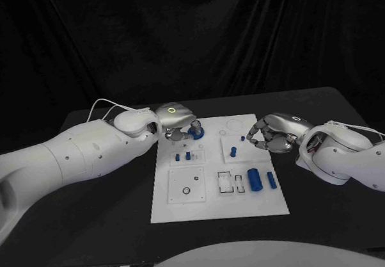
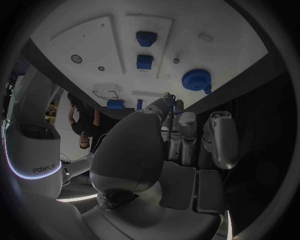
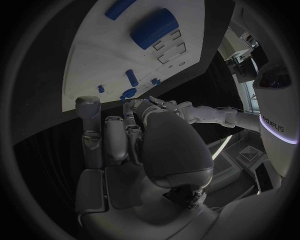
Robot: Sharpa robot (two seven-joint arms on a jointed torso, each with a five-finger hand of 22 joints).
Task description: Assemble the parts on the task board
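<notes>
We see the board point(image 1: 220, 204) flat mid-table point(image 1: 88, 202), long side running away from the robot. Left hand point(image 1: 178, 123) sits over the board's far-left corner, about 11 o'clock from board centre, fingers curled down beside a round blue part point(image 1: 198, 133) there; in the left wrist view that round part point(image 2: 196, 80) lies clear of the fingertips point(image 2: 170, 100), so we can't tell whether it's touched, and the hand's state we can't call: fingers bunched together, nothing visibly pinched. Right hand point(image 1: 276, 134) hovers at the board's right edge, roughly 2 o'clock from centre, fingers curled in toward the palm, with a small blue peg point(image 1: 233, 151) just beside them on the board; whether it pinches anything we can't tell. Right wrist view shows its fingers point(image 3: 90, 117) side by side, extended toward the board edge, nothing clearly between them. Two small blue pegs point(image 1: 182, 156) stand in the left block at about 10 o'clock. Near the board's near-right, 4 o'clock, a big blue cylinder point(image 1: 254, 180) lies next to a thinner blue pin point(image 1: 272, 179), apart, both lengthwise. A small black ring point(image 1: 186, 191) sits in the near-left square plate at 8 o'clock.
</notes>
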